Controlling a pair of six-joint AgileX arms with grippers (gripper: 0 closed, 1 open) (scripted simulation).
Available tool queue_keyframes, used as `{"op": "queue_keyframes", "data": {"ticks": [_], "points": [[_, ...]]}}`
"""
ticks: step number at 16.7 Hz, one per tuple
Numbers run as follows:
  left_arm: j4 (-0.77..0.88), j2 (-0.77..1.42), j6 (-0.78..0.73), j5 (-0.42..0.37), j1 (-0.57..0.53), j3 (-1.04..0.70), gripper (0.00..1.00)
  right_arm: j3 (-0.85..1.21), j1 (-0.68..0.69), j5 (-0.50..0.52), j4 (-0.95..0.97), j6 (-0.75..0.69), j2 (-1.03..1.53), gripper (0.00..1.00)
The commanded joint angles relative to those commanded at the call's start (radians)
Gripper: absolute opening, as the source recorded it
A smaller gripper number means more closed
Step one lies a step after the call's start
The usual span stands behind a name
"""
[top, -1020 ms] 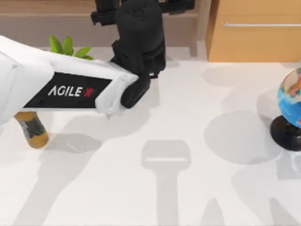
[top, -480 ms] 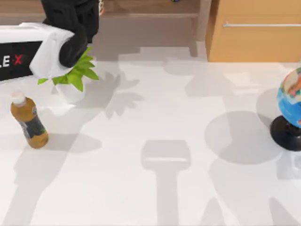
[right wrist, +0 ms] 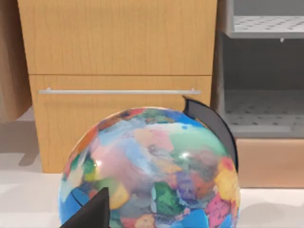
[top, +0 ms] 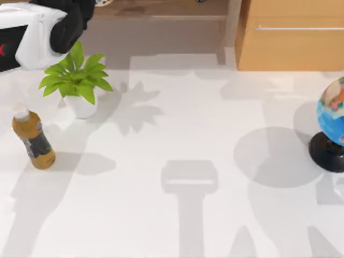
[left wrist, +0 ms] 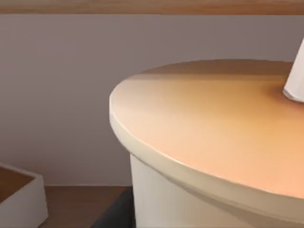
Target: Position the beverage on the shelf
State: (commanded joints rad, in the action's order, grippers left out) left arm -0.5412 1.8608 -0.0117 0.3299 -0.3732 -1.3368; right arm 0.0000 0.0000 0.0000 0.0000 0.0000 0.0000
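The drink (left wrist: 204, 142) fills the left wrist view at close range: peach-tan lid top, pale cream rim, white straw (left wrist: 295, 78) coming up at the edge. The body below the rim is cut off, so the contents can't be seen. Behind it is the shelf's (left wrist: 71, 95) grey-brown back panel, w/ brown board underneath and a white box corner (left wrist: 21, 199) off to one side, so the drink is prob. at the shelf, though whether it rests on the board is unclear.

In the top view the left arm (top: 32, 35) sits at the far left corner over the shelf (top: 161, 8); its fingers are hidden, so the grip can't be judged.

Vs 0.5 s ago: the arm has pulled further left and back, and the potted plant (top: 75, 80) is now fully uncovered. A sec ago it hung mid-table. Amber bottle (top: 33, 138), globe (top: 332, 121) and cabinet (top: 293, 35) unchanged.

The right wrist view faces the globe (right wrist: 152, 168) and cabinet (right wrist: 118, 47); right gripper's opening can't be told.
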Motion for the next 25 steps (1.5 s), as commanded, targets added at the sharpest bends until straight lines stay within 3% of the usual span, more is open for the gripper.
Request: {"op": "queue_keyframes", "data": {"ticks": [9, 15, 18, 25], "points": [[0.007, 0.003, -0.033, -0.015, -0.007, 0.015, 0.00, 0.000, 0.000, 0.000, 0.000, 0.000, 0.000, 1.00], [0.012, 0.007, -0.274, -0.161, -0.110, 0.082, 0.00, 0.000, 0.000, 0.000, 0.000, 0.000, 0.000, 1.00], [0.004, 0.019, -0.324, -0.198, -0.126, 0.057, 0.00, 0.000, 0.000, 0.000, 0.000, 0.000, 0.000, 1.00], [-0.040, 0.119, -0.123, -0.094, -0.014, -0.051, 0.00, 0.000, 0.000, 0.000, 0.000, 0.000, 0.000, 1.00]]}}
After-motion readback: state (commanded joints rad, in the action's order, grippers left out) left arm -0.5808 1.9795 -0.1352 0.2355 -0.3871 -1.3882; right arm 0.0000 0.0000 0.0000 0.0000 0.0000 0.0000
